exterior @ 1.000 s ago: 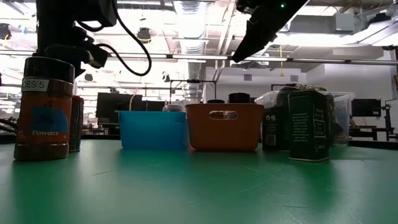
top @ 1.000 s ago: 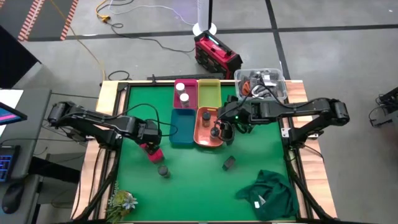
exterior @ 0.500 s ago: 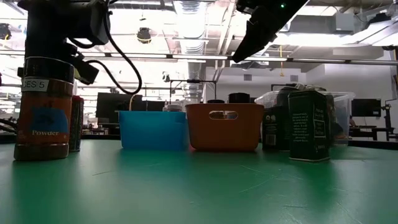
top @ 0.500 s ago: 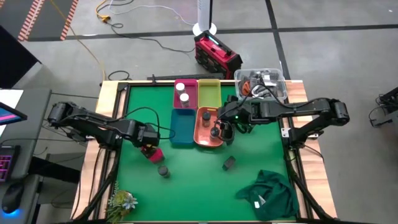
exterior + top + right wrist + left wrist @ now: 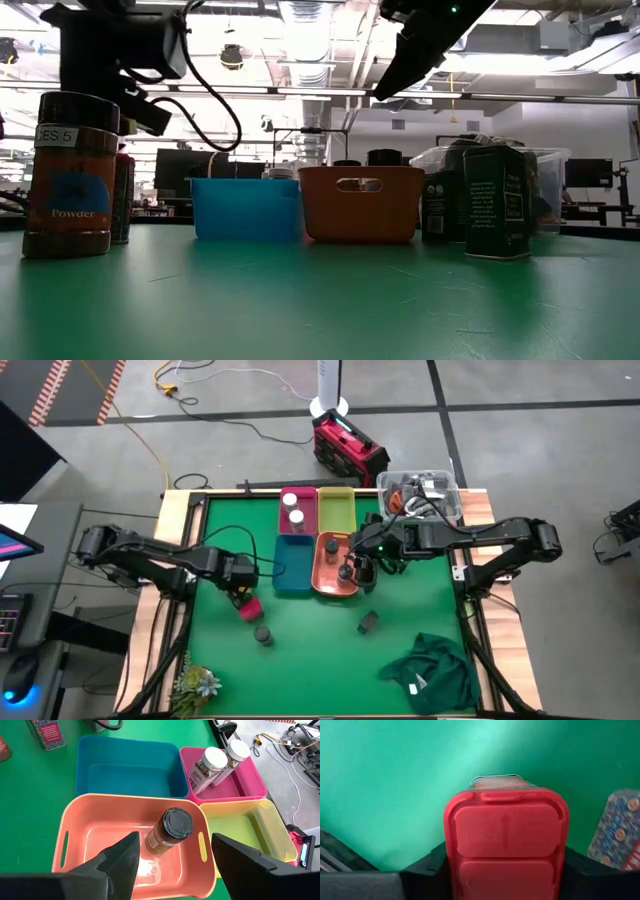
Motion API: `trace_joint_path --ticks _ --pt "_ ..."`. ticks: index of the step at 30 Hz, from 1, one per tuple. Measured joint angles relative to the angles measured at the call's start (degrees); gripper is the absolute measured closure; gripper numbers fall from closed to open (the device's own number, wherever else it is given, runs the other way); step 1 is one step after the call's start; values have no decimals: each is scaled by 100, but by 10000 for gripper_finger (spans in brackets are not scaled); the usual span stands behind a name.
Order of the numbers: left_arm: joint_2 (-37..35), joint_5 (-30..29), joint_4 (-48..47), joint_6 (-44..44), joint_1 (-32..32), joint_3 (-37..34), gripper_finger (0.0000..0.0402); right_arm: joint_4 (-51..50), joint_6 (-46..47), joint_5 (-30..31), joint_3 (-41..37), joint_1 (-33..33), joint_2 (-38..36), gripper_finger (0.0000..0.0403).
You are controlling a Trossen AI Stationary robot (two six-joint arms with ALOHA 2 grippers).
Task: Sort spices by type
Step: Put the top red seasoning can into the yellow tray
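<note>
High view. Left pincer sits left of centre on the green counter, over a red tin at lower left of the bins. Right pincer hangs at the right edge of the orange bin. Count here: four bins, pink, yellow, blue and orange; two white-capped jars in the pink; two dark round jars in the orange; one round jar and one dark tin loose toward the lower middle. A green cloth lies lower right.

Low view. Powder jar at far left, foreground; two dark tins at right; blue and orange bins centre.

Left wrist view. A red-lidded tin fills the centre, dark fingers snug against both flanks: clamped on it. A second patterned container at right edge.

Right wrist view. Fingers spread wide, holding nothing, above the orange bin with its two jars; blue bin holds nothing.

Judgement: the red tin grasp is in hand; next calls for opening the fingers and leaving it on the counter.
</note>
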Motion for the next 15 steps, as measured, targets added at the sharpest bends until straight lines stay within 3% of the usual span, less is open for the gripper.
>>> trace_joint_path --ticks 5,15 --pt "0 -46 -2 756 598 238 203 0 -1 -1 0 0 0 127" --pt "0 -223 345 2636 1920 1445 202 -8 -2 -1 0 -4 0 127"
